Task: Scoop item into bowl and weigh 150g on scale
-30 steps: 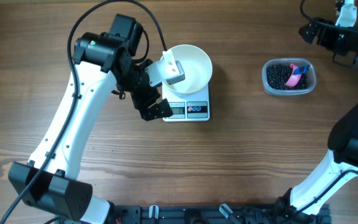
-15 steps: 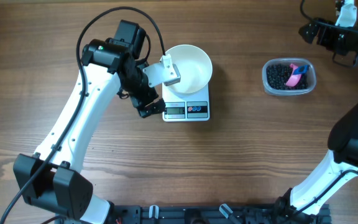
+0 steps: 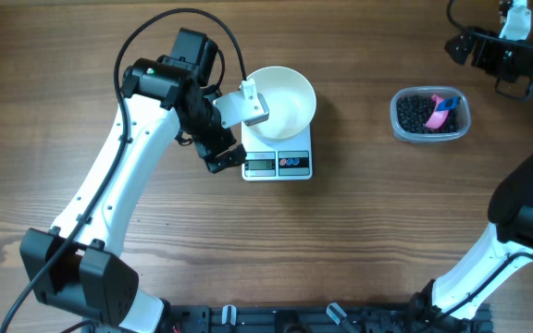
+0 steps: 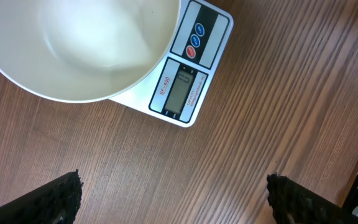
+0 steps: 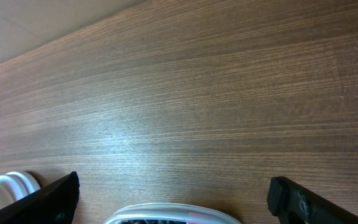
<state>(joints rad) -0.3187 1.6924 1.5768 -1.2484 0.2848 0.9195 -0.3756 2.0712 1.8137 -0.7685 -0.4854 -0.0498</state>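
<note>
The left gripper [image 3: 222, 153] hangs just off the scale [image 3: 280, 164], at about 9 o'clock from it. Its jaws are spread as wide as they go, with nothing between them. In the left wrist view the left gripper [image 4: 176, 205] shows only bare wood between its two dark tips, clear of the scale [image 4: 188, 81] and touching nothing.

The right gripper [image 3: 489, 51] sits far off at the top right of the overhead view, at roughly 1 o'clock from the tub [image 3: 398, 116] and well apart from it. It too is fully spread and empty-handed. Its own camera shows the right gripper [image 5: 173, 202] with both tips at the lower corners and the tub's rim [image 5: 166, 210] just entering the bottom edge.

The bowl [image 3: 285, 97] stands on the scale's platform, overhanging it towards 12 o'clock. From the left wrist the bowl [image 4: 73, 43] is plain white inside, holding nothing. The scale's grey display [image 4: 180, 90] and its buttons [image 4: 194, 40], two blue and one red, lie uncovered along the front edge; the reading is too faint to make out.

The beans [image 3: 416, 113] are all in the clear tub, at 3 o'clock from the bowl and well apart from it across the wooden table [image 3: 340, 240]. A pink scoop [image 3: 442, 111] lies on top of the dark heap, towards the tub's 3 o'clock side.
</note>
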